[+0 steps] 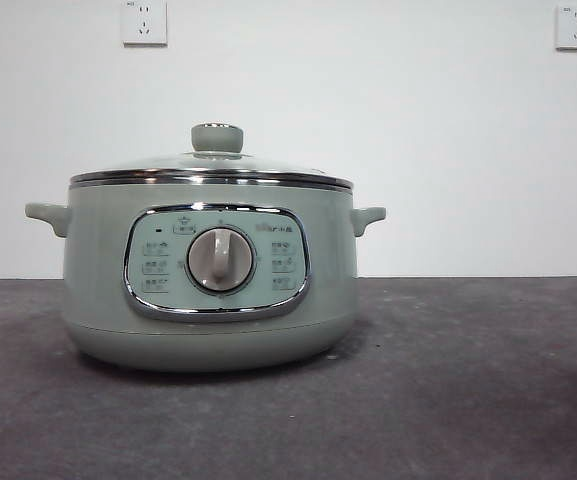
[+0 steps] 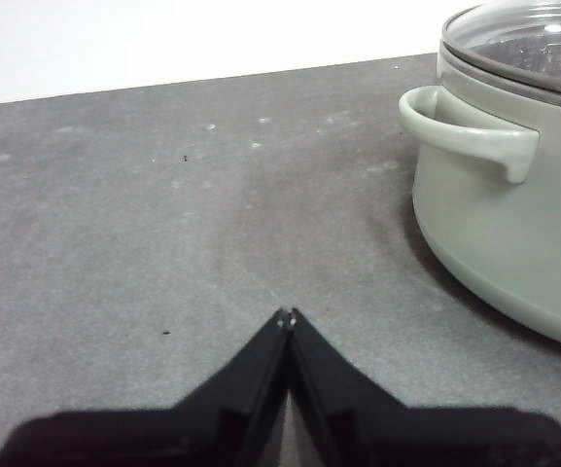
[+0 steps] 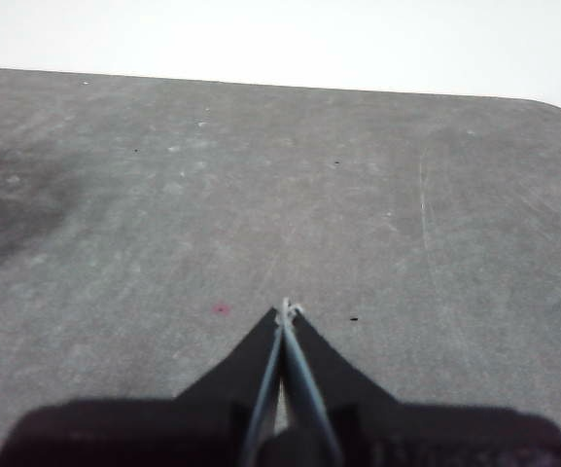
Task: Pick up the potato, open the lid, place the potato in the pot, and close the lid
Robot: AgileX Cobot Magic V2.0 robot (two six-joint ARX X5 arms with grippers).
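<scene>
The pale sage-green pot point(image 1: 208, 270) stands on the dark grey table, its control panel and round dial facing the front view. The glass lid point(image 1: 213, 165) with its green knob sits closed on the pot. The potato is not in view in any frame. My left gripper point(image 2: 288, 316) is shut and empty, low over bare table, with the pot point(image 2: 513, 224) and its side handle point(image 2: 470, 131) off to one side. My right gripper point(image 3: 288, 311) is shut and empty over bare table, with only a sliver of the pot at the picture's edge. Neither arm shows in the front view.
The grey table top point(image 1: 468, 380) stretches in front of and beside the pot. A white wall with two sockets point(image 1: 144, 22) stands behind. The table's far edge point(image 3: 358, 89) and a rounded corner show in the right wrist view.
</scene>
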